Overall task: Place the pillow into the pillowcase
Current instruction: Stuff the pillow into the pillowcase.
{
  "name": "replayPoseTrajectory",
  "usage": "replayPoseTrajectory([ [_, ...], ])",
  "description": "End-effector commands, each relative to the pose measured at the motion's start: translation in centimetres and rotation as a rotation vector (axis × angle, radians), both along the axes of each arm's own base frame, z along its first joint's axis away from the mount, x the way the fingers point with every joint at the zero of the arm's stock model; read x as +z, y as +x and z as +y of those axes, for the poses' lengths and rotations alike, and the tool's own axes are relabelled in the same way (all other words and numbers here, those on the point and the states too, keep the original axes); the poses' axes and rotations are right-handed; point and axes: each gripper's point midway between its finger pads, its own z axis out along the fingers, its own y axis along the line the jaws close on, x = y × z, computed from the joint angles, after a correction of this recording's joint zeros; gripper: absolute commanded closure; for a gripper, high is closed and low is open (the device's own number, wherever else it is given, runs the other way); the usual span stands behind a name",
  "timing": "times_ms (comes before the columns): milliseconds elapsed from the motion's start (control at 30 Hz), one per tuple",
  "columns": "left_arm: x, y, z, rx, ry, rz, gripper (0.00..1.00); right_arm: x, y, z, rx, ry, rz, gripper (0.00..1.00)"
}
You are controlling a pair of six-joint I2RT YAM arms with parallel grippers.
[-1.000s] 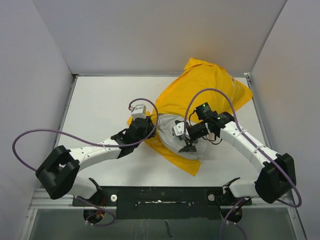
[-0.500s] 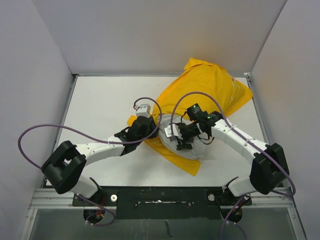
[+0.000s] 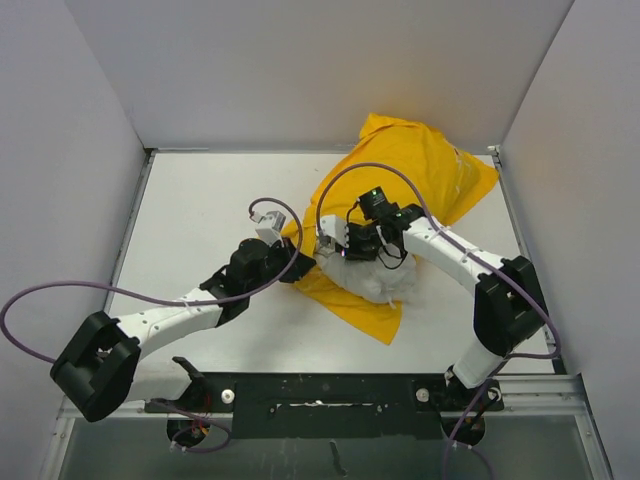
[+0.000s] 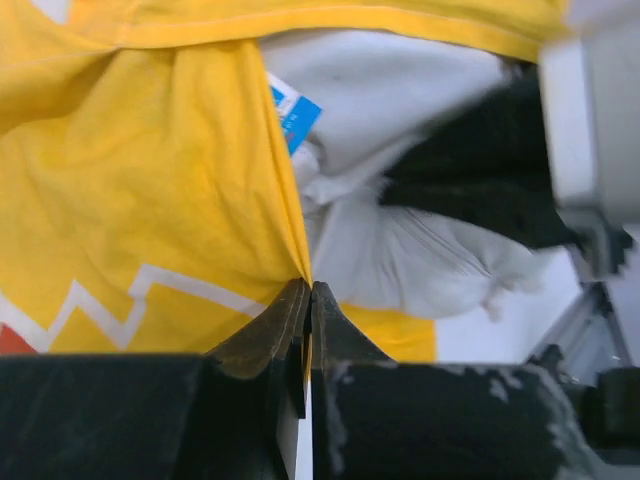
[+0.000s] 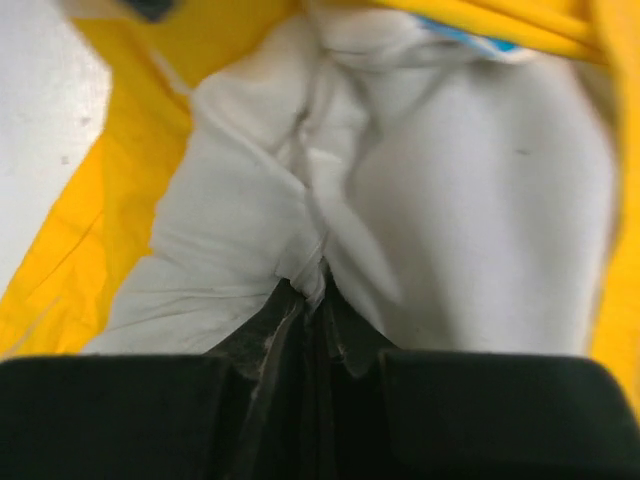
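Two pinches. Pillow [image 3: 385, 282] sits partly inside pillowcase [image 3: 420, 170] on table [image 3: 200, 200], near end sticking out. Left gripper [image 4: 308, 292] nips the case's opening edge; right gripper [image 5: 318, 285] nips pillow fabric.

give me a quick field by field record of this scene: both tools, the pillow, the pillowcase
pillowcase: yellow, rumpled on the table, opening at its near end
pillow: white, partly inside the pillowcase, near end sticking out
left tool: shut on the pillowcase edge at the opening
right tool: shut on a fold of the pillow
task: not finished
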Motion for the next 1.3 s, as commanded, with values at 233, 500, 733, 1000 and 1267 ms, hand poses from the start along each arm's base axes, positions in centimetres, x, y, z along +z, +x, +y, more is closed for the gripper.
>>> replayPoseTrajectory([
  [233,7.4,-6.0,-4.1,-0.409,-0.382,0.026,1.00,4.3,9.4,1.8,-0.264,0.113,-0.212,1.00],
  [500,10.7,-6.5,-6.7,-0.560,-0.619,0.074,1.00,-5.7,7.5,1.8,-0.323,0.077,0.027,1.00],
  [733,7.9,-5.2,-4.9,-0.464,-0.574,0.102,1.00,1.7,1.2,5.0,-0.025,0.486,0.268,0.76],
  [1000,5.8,-3.8,-2.4,-0.377,-0.526,0.119,1.00,14.7,-5.1,2.5,0.328,0.577,0.023,0.22],
  [1267,6.8,-3.7,-2.6,-0.411,-0.523,0.079,1.00,8.0,-7.2,-3.4,0.573,0.172,-0.230,0.00],
])
